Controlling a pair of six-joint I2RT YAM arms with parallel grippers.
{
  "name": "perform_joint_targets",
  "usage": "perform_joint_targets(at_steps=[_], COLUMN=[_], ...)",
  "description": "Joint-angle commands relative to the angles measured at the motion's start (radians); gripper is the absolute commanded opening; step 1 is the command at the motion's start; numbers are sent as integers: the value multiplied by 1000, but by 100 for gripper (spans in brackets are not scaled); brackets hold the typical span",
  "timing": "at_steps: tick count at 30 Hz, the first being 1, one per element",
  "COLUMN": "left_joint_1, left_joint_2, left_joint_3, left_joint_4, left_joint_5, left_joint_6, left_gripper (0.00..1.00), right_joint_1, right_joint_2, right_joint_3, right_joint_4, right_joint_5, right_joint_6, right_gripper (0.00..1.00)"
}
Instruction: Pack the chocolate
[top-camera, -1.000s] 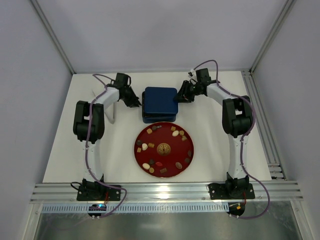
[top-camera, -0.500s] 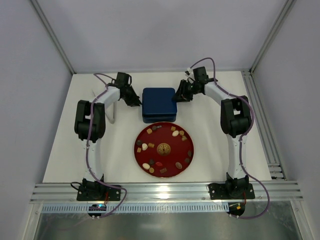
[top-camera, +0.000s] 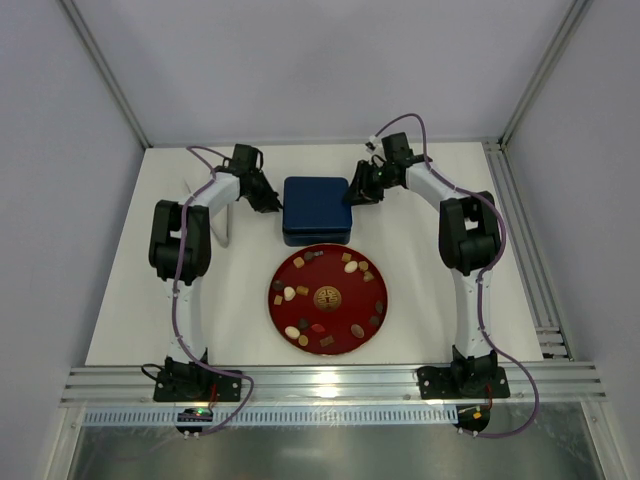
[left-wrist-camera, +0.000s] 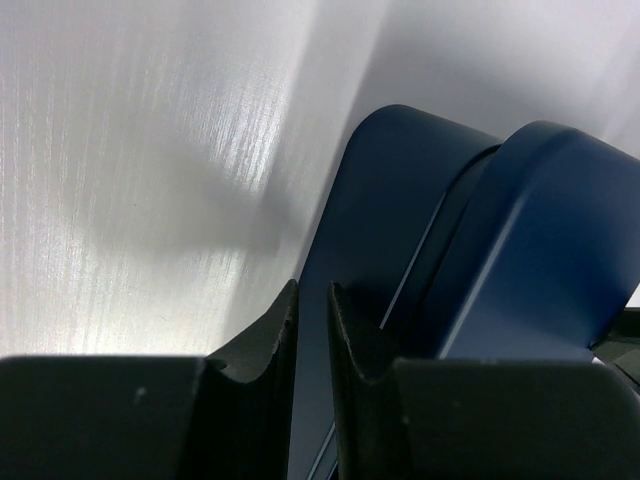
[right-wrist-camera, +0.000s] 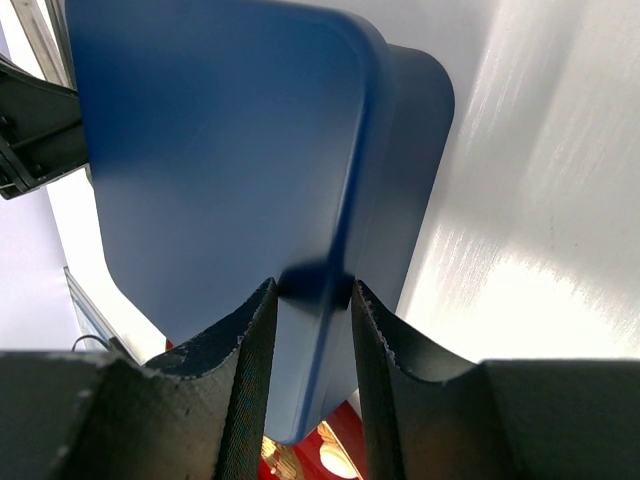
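The chocolate (top-camera: 351, 267) lies as several small brown, tan and cream pieces spread over the round red plate (top-camera: 326, 274) in mid-table. Behind the plate sits the dark blue box (top-camera: 318, 208), lid on top. My left gripper (top-camera: 270, 205) is at its left edge; in the left wrist view the gripper (left-wrist-camera: 312, 285) is nearly shut with the box's blue rim (left-wrist-camera: 345, 200) between its tips. My right gripper (top-camera: 354, 195) is at the right edge. The right wrist view shows this gripper (right-wrist-camera: 312, 282) shut on the lid's rim (right-wrist-camera: 330, 200), with the plate (right-wrist-camera: 341, 425) below.
A white flat piece (top-camera: 224, 222) stands beside the left arm. White enclosure walls close in the table at the back and both sides. An aluminium rail (top-camera: 330, 382) runs along the near edge and another rail (top-camera: 520, 230) along the right side.
Both grippers stay on the box. The right gripper and the box's top have shifted slightly left; the left gripper has drawn back a little.
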Motion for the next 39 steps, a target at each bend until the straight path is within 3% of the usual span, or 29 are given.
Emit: perform_joint_targets(at_steps=[1, 34, 39], left_joint_1=[-20, -31, -31], left_joint_2=[-18, -83, -89], left_joint_3=[22, -51, -58], left_joint_4=[9, 23, 26], left_joint_5=[32, -11, -17], left_joint_6=[-8, -43, -48], left_gripper=[17, 10, 8], right_joint_1=[43, 117, 131], right_joint_2=[-24, -198, -232], right_joint_3=[7, -105, -127], right_joint_4=[-27, -71, -65], right_joint_5=[36, 216, 234], right_joint_6=[-38, -138, -158], right_gripper=[37, 38, 41])
